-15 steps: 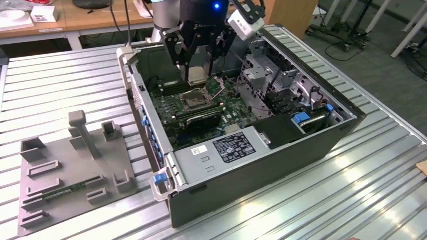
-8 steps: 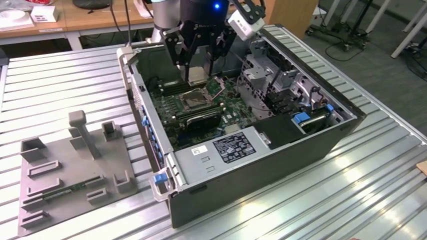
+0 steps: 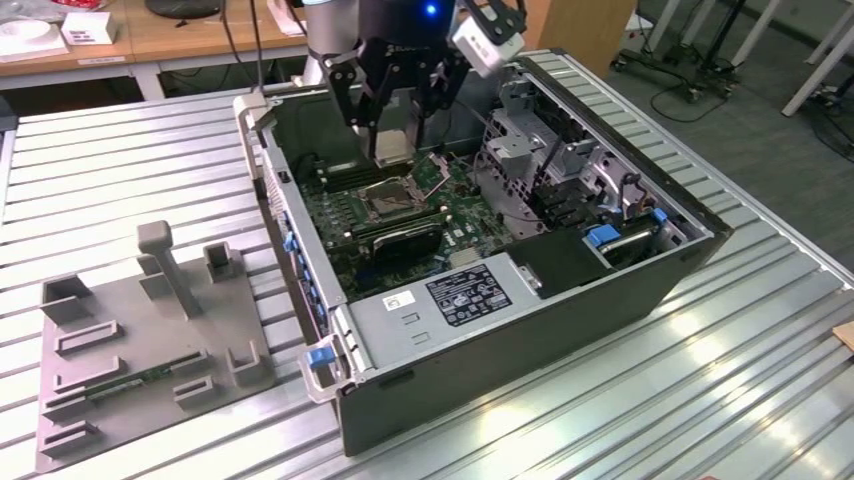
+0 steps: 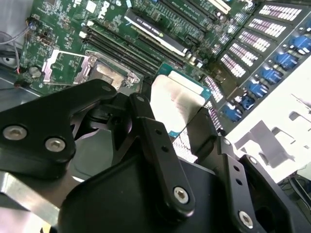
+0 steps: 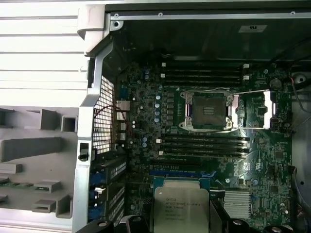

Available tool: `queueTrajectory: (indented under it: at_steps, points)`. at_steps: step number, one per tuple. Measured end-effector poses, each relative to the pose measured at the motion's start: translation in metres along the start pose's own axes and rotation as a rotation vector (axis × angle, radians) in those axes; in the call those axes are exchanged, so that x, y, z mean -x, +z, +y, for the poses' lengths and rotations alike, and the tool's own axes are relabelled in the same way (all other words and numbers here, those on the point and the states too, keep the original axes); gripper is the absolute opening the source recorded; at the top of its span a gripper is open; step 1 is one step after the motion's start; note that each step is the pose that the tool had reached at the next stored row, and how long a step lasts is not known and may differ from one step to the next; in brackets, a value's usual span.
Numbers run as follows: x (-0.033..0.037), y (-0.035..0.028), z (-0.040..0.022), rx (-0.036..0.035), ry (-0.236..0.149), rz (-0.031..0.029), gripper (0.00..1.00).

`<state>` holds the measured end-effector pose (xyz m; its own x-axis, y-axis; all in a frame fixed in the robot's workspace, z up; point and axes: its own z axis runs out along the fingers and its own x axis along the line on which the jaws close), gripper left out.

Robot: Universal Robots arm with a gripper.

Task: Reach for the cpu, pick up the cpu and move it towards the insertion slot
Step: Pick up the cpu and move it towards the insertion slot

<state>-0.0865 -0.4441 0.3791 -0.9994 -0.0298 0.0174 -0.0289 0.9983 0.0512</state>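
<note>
The gripper (image 3: 391,140) pinches the cpu (image 3: 391,146) above the insertion slot (image 3: 390,200); I'd keep it level and square to that socket.

The cpu (image 5: 181,206) is cut off by the first wrist view's edge, its sides covered by the gripper (image 5: 181,221) fingers; beside the cpu, the fingers' tips run out of frame

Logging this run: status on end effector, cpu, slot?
End effector shut on cpu, above the open case. Insertion slot open, empty, cpu not yet over it. Nothing in between.
</note>
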Motion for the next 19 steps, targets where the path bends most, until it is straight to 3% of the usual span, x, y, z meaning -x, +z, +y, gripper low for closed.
queueTrajectory:
  at_steps: [6,14,19]
  points:
    - [0.0024,0.002,0.013,-0.0001,0.0,0.0,0.54]
    - [0.006,0.0047,0.0378,0.0,0.0,0.0001,0.54]
    - [0.0095,0.0062,0.0496,0.0013,0.0,0.0,0.54]
